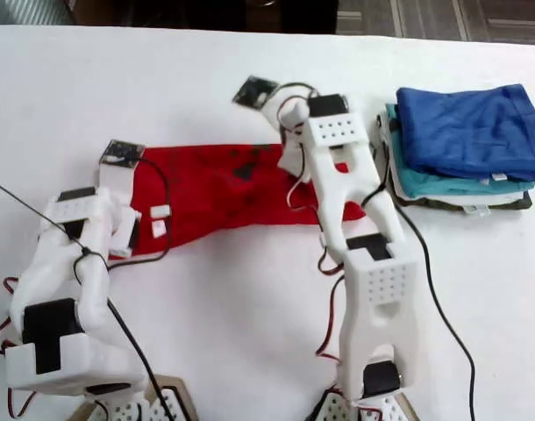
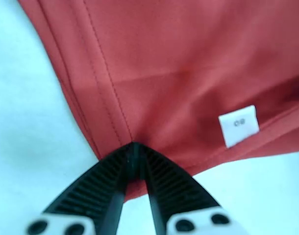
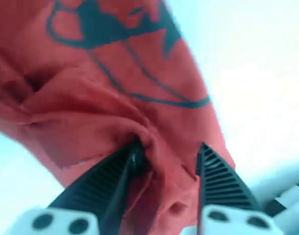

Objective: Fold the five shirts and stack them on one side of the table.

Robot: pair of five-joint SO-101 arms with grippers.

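High view: got the red shirt (image 1: 215, 189) lying across the surface (image 1: 92, 79), near the folded stack (image 1: 465, 140). Left gripper (image 2: 134, 149) clamped together on the hem, right gripper (image 3: 170, 147) apart around bunched cloth. Looks light and floppy; probably best pinched at hems or corners.

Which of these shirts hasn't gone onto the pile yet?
The red shirt, stretched out by itself in the middle. The blue shirt and the teal shirt beneath it lie folded in the stack off to one side.
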